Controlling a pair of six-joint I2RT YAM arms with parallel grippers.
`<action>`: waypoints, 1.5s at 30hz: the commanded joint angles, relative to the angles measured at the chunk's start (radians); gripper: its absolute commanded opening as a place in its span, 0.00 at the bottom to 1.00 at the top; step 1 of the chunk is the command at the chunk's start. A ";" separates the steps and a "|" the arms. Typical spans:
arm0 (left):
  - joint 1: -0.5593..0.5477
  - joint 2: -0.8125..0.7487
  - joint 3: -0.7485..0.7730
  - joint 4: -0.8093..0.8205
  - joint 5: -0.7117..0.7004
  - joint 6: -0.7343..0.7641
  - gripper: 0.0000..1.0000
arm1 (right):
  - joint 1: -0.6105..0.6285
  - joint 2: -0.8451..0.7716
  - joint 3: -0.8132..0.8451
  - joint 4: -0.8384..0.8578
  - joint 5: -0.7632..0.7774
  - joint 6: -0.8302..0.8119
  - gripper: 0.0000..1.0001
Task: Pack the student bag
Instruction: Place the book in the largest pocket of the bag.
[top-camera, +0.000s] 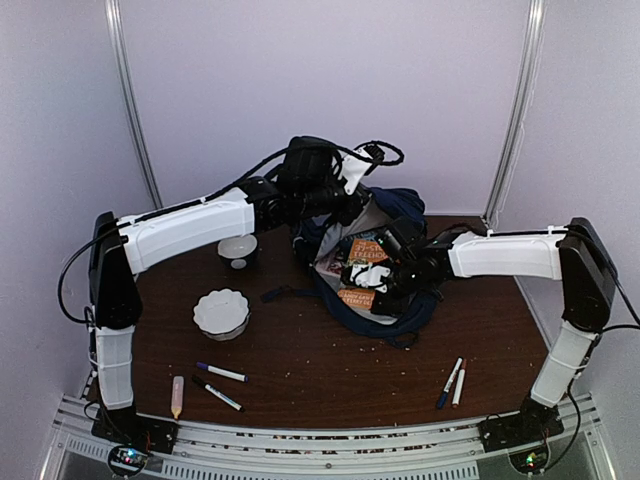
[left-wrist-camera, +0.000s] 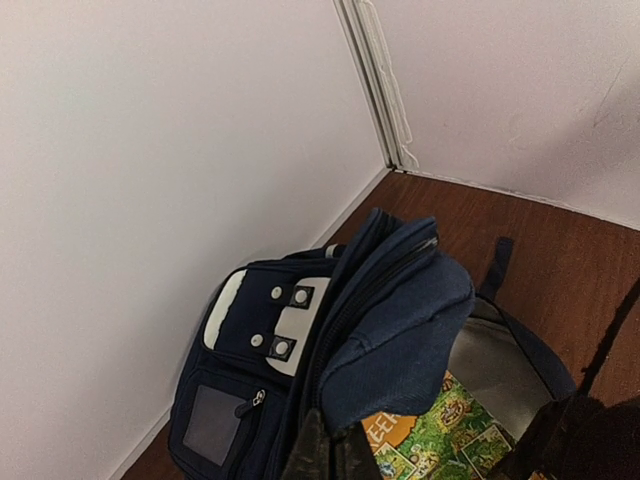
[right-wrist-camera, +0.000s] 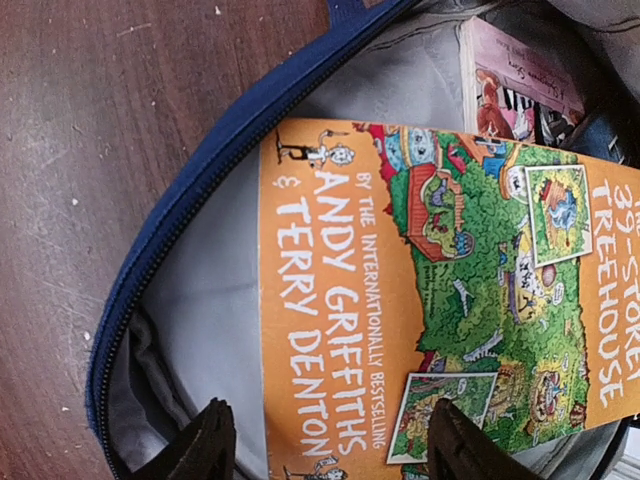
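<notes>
The right gripper (right-wrist-camera: 330, 450) fills the bottom edge of its wrist view, its two dark fingers (right-wrist-camera: 205, 445) spread wide and holding nothing. One finger hangs over the grey lining, just outside the long edge of an orange book (right-wrist-camera: 340, 330); the other sits over the book's cover. The book lies flat inside the student bag (right-wrist-camera: 200, 190), whose navy zipper rim curves from the top centre down to the lower left. Bare brown table (right-wrist-camera: 70, 200) takes up the left of the frame beyond that rim. A second, pinkish book (right-wrist-camera: 510, 90) lies in the upper right, deeper in the bag.

At the bottom centre of the left wrist view, the left gripper (left-wrist-camera: 325, 455) is pressed together on a fold of the bag's navy fabric (left-wrist-camera: 400, 330), holding the flap upright so the mouth gapes to the lower right. The front pocket with its white patches faces the white wall on the left, close to the corner.

In the top view the bag (top-camera: 405, 203) sits centre frame, near the back edge of the table (top-camera: 300, 350). Bare wood runs from its near rim down to the lower frame. A white fluted bowl (top-camera: 221, 312) and a dark bowl (top-camera: 238, 250) stand left of it. Two markers (top-camera: 221, 372) and a pale tube (top-camera: 177, 396) lie at lower left. Two more pens (top-camera: 452, 382) lie at lower right.
</notes>
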 joint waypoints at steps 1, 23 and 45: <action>0.000 -0.107 0.018 0.154 0.025 -0.010 0.00 | 0.022 0.024 -0.038 0.047 0.113 -0.102 0.65; -0.069 -0.199 -0.123 0.271 0.163 0.123 0.00 | -0.051 0.095 0.005 0.396 0.435 -0.107 0.56; -0.052 -0.197 -0.163 0.236 0.075 0.128 0.00 | -0.064 -0.064 -0.093 0.173 0.190 -0.031 0.58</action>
